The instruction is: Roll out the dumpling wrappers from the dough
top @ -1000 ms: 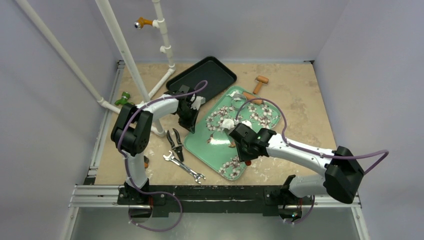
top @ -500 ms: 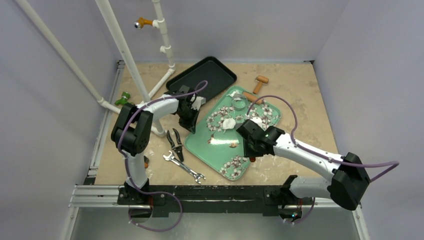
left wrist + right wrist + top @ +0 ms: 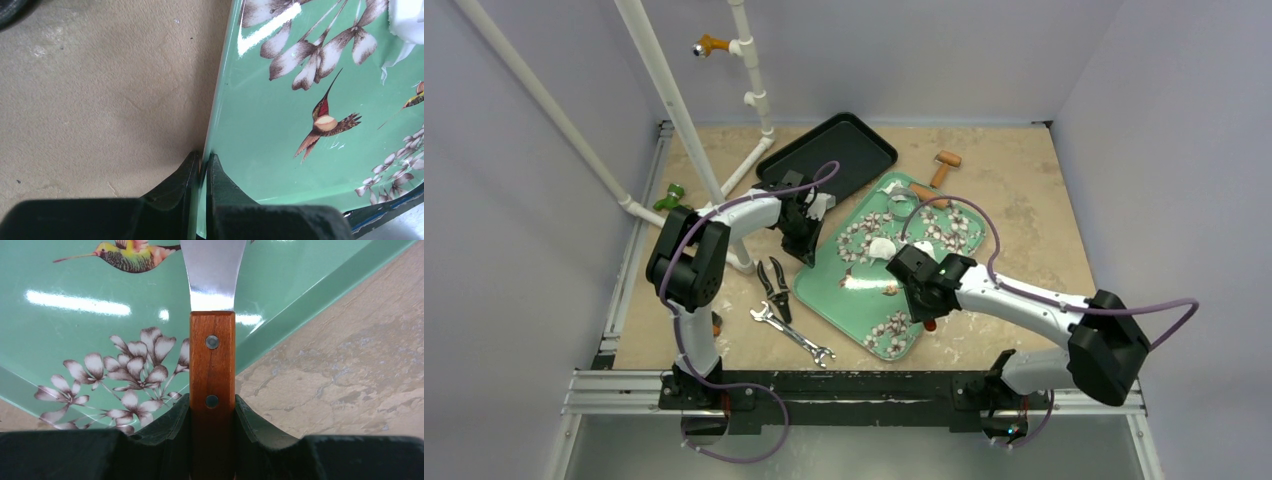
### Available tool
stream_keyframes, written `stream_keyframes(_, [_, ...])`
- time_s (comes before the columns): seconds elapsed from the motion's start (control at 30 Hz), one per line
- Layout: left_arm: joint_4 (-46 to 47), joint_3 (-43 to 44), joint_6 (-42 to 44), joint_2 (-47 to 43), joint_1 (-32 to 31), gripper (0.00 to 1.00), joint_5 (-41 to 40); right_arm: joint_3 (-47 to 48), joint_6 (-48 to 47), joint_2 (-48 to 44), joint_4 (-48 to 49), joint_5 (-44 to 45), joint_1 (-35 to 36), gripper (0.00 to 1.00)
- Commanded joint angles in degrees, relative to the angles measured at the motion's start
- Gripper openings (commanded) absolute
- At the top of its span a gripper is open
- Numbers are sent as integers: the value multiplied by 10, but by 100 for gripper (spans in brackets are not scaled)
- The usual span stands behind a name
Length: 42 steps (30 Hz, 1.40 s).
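Nothing readable on any of my three feeds: no text, labels, brands or numbers anywhere. The green tray only carries printed blossoms and hummingbirds, and the wooden handle in my right wrist view shows just two metal rivets, no stamp that I can make out.
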Motion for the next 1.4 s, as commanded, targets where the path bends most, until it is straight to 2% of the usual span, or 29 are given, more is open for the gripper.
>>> stream_keyframes(0.0, [14,-11,-8,9,-2,0,-11,34,-41,19,11,3,7,0])
stream_keyframes(0.17, [16,-12,-8,11,-1,0,-7,19,-48,-18,47,-17,7,0])
stream_keyframes(0.2, [16,-10,-8,11,-1,0,-6,13,-41,-21,68,-51,6,0])
stream_keyframes(0.3, [15,-9,-8,8,1,0,-6,7,-13,-25,100,-72,-1,0])
stream_keyframes(0.47, [18,-14,-8,5,1,0,-2,21,-6,-4,87,-37,0,0])
stream_keyframes(0.6, [18,-13,-7,1,1,0,-4,53,-10,36,12,-25,0,0])
stream_keyframes(0.77, [20,-11,-10,-1,1,0,-2,45,-17,16,-40,-33,2,0])
stream_keyframes(1.0, [18,-7,-10,1,2,0,-1,78,-59,91,-42,-13,4,0])
stream_keyframes(1.37, [19,-7,-9,2,4,0,-3,69,-64,107,45,-29,4,0])
